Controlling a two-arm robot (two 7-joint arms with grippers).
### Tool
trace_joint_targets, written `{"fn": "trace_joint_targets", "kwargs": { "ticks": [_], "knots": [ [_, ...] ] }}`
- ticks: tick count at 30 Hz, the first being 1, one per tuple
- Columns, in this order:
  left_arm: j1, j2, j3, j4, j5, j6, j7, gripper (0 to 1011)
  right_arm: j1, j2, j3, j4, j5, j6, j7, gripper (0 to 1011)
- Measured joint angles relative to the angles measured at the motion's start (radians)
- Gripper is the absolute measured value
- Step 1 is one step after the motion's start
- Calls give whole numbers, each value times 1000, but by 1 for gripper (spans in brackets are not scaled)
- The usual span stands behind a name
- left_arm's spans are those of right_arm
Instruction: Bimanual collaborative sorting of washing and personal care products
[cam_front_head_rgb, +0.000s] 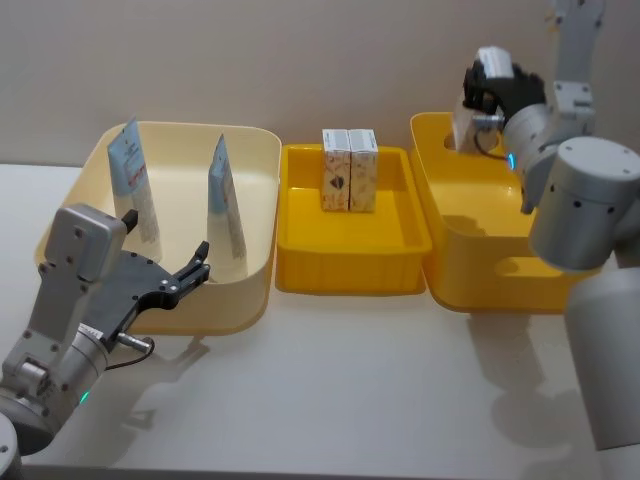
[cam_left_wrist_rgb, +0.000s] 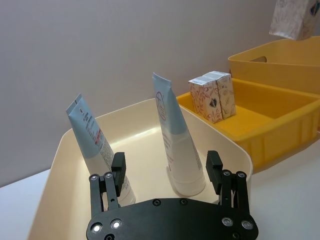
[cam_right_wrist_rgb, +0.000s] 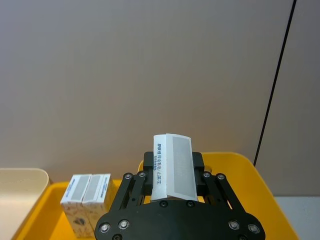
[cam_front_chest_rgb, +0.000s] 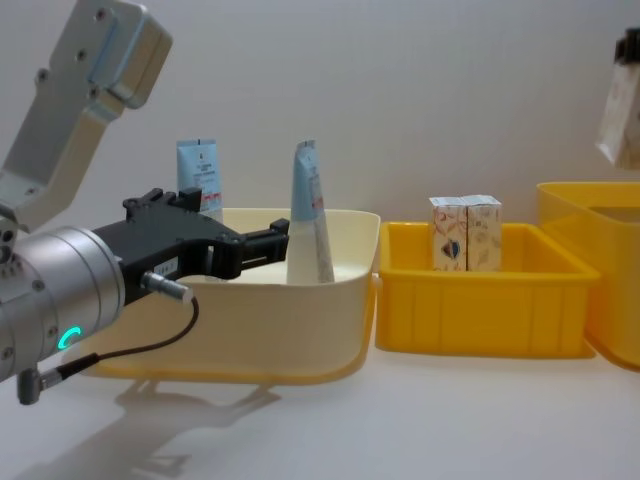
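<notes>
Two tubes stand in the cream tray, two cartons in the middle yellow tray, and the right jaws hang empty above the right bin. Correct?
Not empty: the right gripper holds a carton above the right bin, as the right wrist view shows. The rest stands.

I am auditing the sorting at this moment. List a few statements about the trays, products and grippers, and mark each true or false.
1. Two tubes stand upright in the cream tray. True.
2. The middle yellow tray holds three cartons. False: two cartons stand there side by side.
3. The right gripper holds a carton above the right yellow bin. True.
4. The left gripper is shut on a tube. False: it is open and empty, near the cream tray's front rim.
</notes>
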Motion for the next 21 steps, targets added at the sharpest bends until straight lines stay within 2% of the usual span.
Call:
{"fn": "trace_joint_targets", "kwargs": {
  "ticks": [7,15,17,21],
  "knots": [
    [0,0,0,0,0,0,0,1003,2,-12,1,36,-1,38,0,431],
    [0,0,0,0,0,0,0,1003,2,-19,2,56,-2,57,0,432],
    [0,0,0,0,0,0,0,1003,3,-20,2,58,-2,60,0,450],
    [0,0,0,0,0,0,0,1003,3,-23,3,65,-3,67,0,549]
  ]
}}
